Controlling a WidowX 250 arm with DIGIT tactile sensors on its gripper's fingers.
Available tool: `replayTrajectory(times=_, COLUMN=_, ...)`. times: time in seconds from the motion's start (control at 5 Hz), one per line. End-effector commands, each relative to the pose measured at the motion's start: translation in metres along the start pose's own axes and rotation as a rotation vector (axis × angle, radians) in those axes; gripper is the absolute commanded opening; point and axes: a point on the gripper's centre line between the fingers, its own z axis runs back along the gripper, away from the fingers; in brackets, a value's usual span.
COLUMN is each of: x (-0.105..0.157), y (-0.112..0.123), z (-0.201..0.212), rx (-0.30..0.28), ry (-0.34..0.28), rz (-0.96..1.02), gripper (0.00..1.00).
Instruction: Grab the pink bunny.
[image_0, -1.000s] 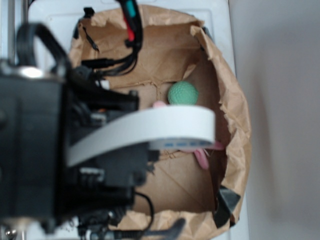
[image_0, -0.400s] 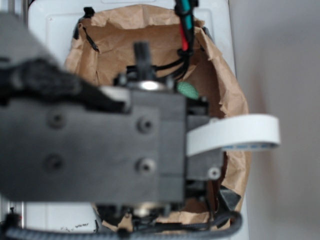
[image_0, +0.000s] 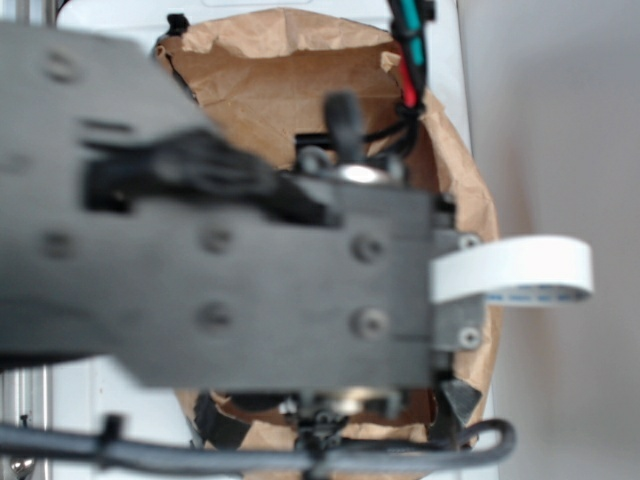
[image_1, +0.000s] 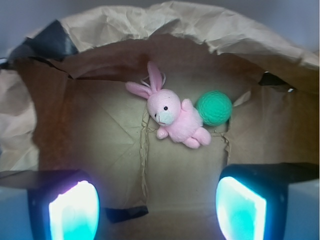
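The gripper (image_1: 157, 205) is seen in the wrist view with its two glowing finger pads (image_1: 74, 210) spread wide apart at the bottom corners, nothing held between them; in the exterior view the fingers are hidden behind the blurred black arm body, so the spread is judged from the wrist view alone. Above and between the pads, across bare creased paper, the small soft light-pink plush bunny (image_1: 175, 120) is found lying on the floor of the crumpled brown paper bag (image_1: 200, 30), well apart from the fingers and a little right of the midline between them. Its long axis is set slantwise, the darker-pink ears pointing up and left, the stubby feet down and right. The green knitted ball (image_1: 214, 107) is pressed against the bunny's back on the right side. An advance straight ahead with a slight shift right would appear to be called for, and a wrist turn may be needed so that the body is spanned crosswise and the ball is left out.
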Motion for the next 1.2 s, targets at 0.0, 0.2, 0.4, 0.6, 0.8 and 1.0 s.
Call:
replayTrajectory(times=0.0, x=0.009, y=0.008, z=0.014, rx=0.008, ry=-0.053, rz=0.024, gripper=1.00)
replayTrajectory(times=0.2, x=0.009, y=0.008, z=0.014, rx=0.008, ry=-0.053, rz=0.024, gripper=1.00)
replayTrajectory(times=0.4, x=-0.001, y=0.015, z=0.000, rx=-0.052, ry=-0.102, rz=-0.217, gripper=1.00)
replayTrajectory(times=0.6, x=-0.002, y=0.018, z=-0.005, rx=-0.075, ry=-0.149, rz=-0.376, gripper=1.00)
replayTrajectory(times=0.8, x=-0.002, y=0.018, z=-0.010, rx=-0.103, ry=-0.199, rz=-0.544, gripper=1.00)
replayTrajectory(times=1.0, x=0.011, y=0.015, z=-0.014, rx=-0.123, ry=-0.198, rz=-0.587, gripper=1.00)
